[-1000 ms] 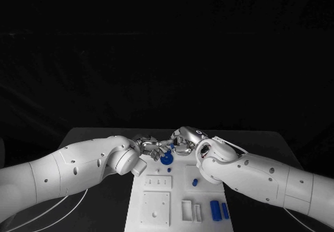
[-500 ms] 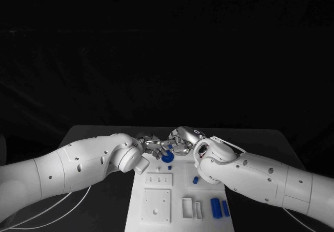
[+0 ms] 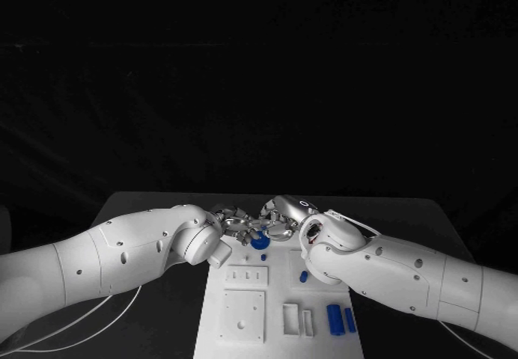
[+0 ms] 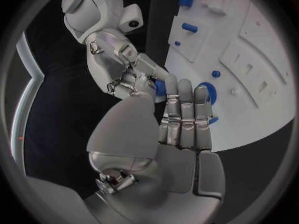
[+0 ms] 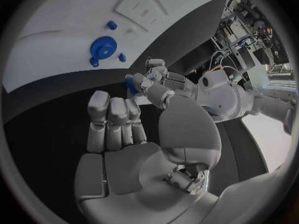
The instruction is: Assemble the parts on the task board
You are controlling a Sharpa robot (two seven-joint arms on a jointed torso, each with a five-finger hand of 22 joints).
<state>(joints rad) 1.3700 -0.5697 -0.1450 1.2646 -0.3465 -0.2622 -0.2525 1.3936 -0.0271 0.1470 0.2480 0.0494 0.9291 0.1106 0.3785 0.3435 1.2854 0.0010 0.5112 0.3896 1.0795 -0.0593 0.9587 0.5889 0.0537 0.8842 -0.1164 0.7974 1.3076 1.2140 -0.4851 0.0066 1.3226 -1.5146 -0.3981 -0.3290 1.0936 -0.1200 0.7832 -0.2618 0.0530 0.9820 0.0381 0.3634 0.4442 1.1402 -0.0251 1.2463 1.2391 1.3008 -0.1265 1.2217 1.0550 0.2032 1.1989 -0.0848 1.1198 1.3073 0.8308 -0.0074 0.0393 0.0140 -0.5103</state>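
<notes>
Left robot hand [image 3: 232,222]: pinches small blue part [image 5: 131,84].
Right robot hand [image 3: 283,219]: fingertips on same part.
Writing: none readable.
Gear [image 3: 259,241]: blue, far end of board [image 3: 246,320].

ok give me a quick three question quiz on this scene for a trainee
1. True or false: the left hand and right hand meet near the task board's far end.
2. The large round blue part by the hands is a: A gear, B spring, C ball.
3. How many blue cylinders lie side by side at the board's near right?
Key: 1 true; 2 A; 3 two.
</notes>
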